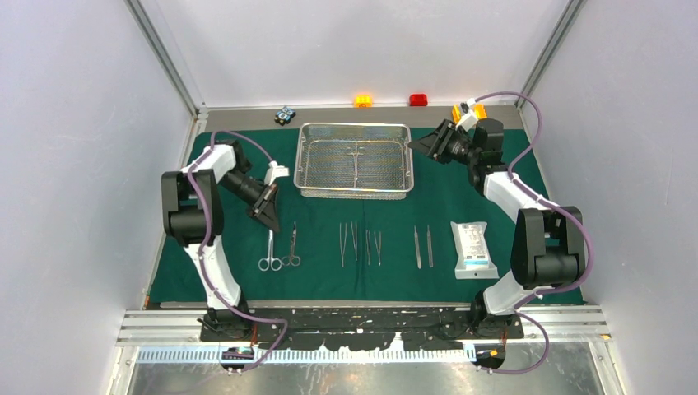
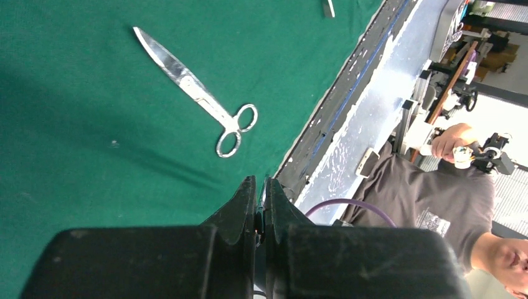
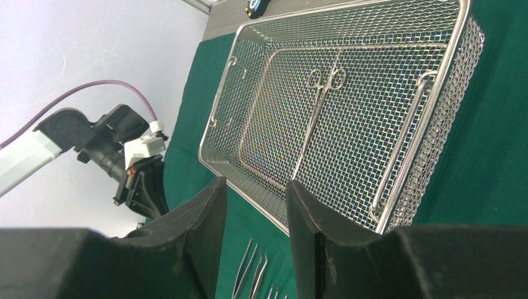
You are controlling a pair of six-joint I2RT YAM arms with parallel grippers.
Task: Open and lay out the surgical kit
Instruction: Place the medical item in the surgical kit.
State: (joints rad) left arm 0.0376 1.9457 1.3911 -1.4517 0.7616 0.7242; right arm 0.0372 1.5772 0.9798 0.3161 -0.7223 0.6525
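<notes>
The dark green drape (image 1: 395, 206) lies spread flat. At its back stands the steel wire-mesh tray (image 1: 355, 126) with one pair of forceps (image 3: 317, 103) on its floor. In a row near the front lie scissors (image 1: 269, 251), several tweezers (image 1: 355, 243) and the white pouch (image 1: 473, 249). My left gripper (image 1: 265, 208) hovers shut and holds another pair of scissors by the tip. My right gripper (image 1: 424, 146) stands open and empty at the tray's right end, its jaws pointing toward the tray wall (image 3: 470, 43).
An orange block (image 1: 363, 100), a red block (image 1: 418, 99), a yellow box (image 1: 469, 111) and a small black and blue item (image 1: 285, 114) sit behind the drape. White walls close in both sides. A person (image 2: 436, 199) sits beyond the table's front rail.
</notes>
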